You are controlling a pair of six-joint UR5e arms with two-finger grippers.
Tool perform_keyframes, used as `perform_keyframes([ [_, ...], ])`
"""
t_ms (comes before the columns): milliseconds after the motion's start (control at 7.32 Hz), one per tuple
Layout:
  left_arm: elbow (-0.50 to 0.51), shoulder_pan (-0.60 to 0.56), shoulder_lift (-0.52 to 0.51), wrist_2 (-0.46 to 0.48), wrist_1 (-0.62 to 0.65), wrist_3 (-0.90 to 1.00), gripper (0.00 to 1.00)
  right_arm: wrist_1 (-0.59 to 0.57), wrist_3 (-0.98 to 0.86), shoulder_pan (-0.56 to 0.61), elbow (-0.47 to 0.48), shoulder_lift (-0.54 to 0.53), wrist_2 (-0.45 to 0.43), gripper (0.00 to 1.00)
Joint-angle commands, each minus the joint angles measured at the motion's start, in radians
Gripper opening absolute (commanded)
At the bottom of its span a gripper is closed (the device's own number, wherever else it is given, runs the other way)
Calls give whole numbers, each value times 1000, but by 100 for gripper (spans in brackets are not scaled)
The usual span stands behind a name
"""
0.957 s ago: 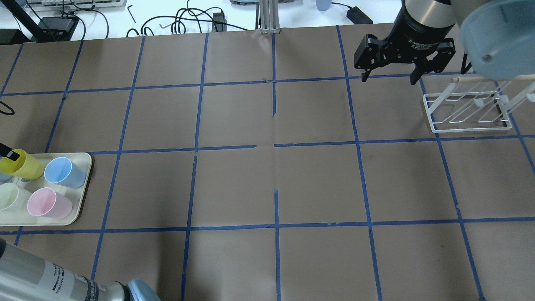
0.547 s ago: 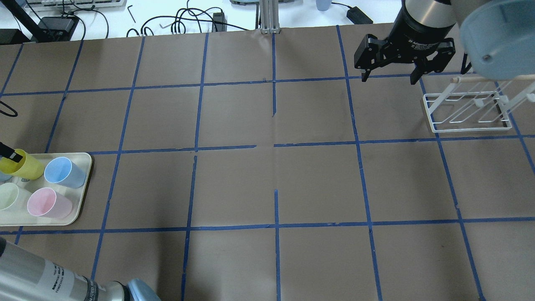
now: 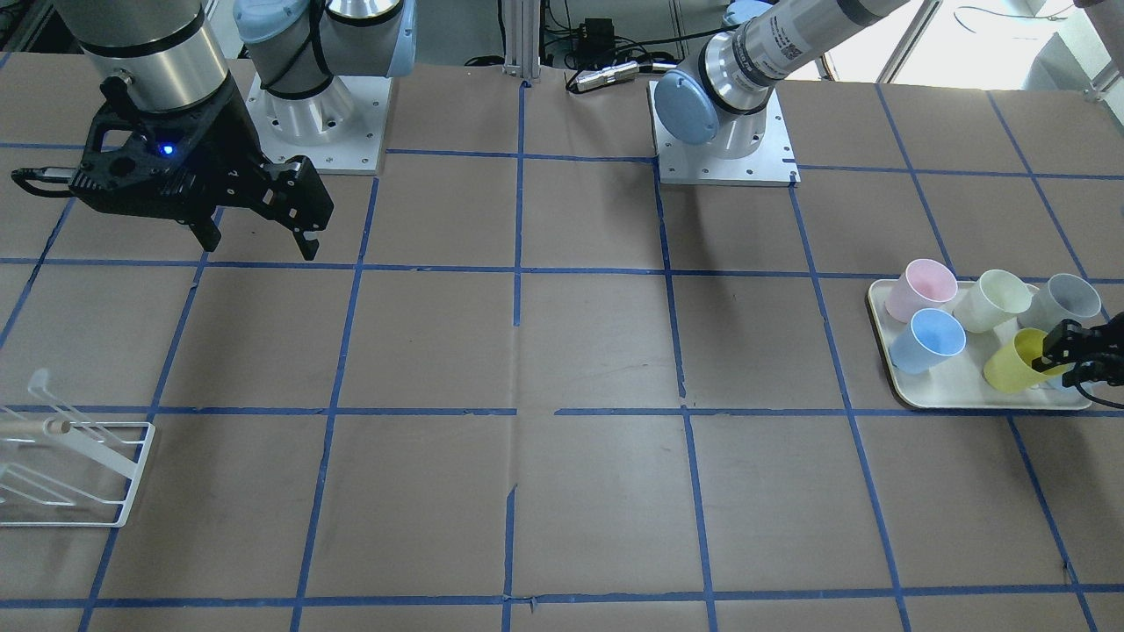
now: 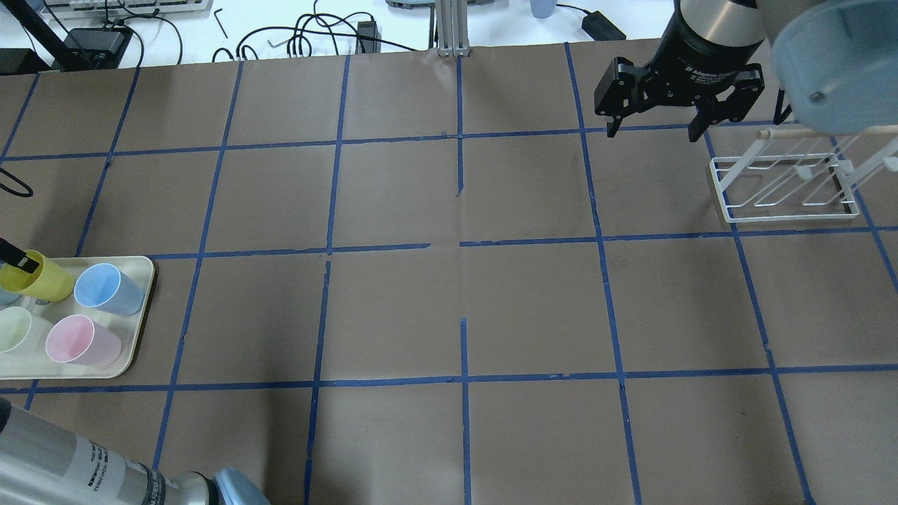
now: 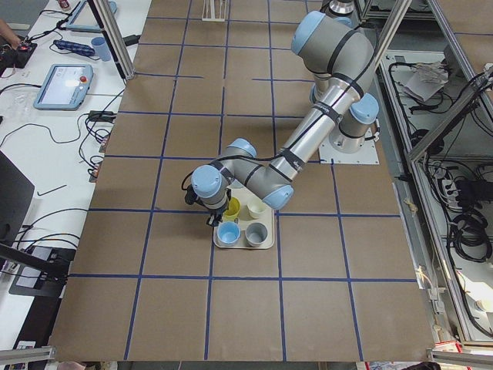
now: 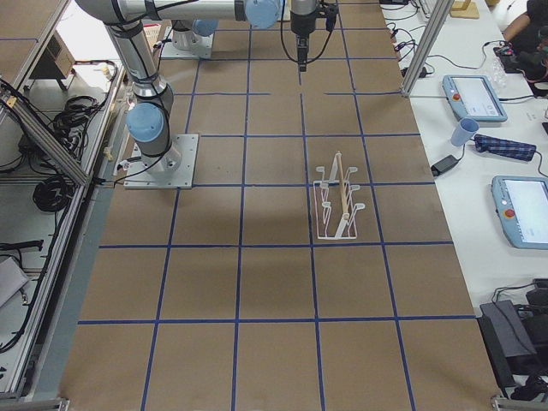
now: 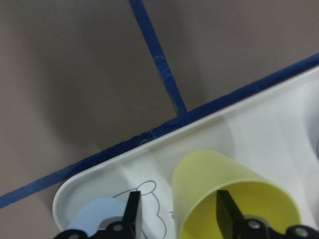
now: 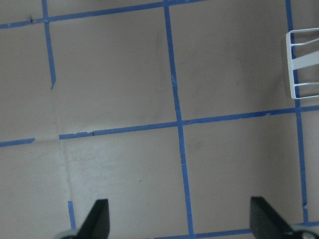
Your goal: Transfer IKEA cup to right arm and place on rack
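Barely started: left pincer sits open astride the cup rim, right pincer hangs wide open, empty-handed.

Left hand low, half-parted, right hand raised, fingers wide

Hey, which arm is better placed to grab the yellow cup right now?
Left. The left gripper has fingers astride the wall of the yellow cup on the tray; the right gripper hangs open far off, by the rack.
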Motion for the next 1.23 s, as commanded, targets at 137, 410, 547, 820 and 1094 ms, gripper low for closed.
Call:
perform_keyframes([
  [137,-3,1,1,-3,-1,6,23,0,1,0,0,0,0,100],
  [410,-1,1,1,-2,-1,6,0,0,1,0,0,0,0,100],
  [547,0,-2,15,3,-3,2,0,-2,0,0,-2,1,0,100],
  [820,35,-7,52,6,-56,6,0,-2,0,0,-2,2,0,100],
  [1094,95,-13,93,-28,-163,17,0,-2,0,0,-2,2,0,100],
])
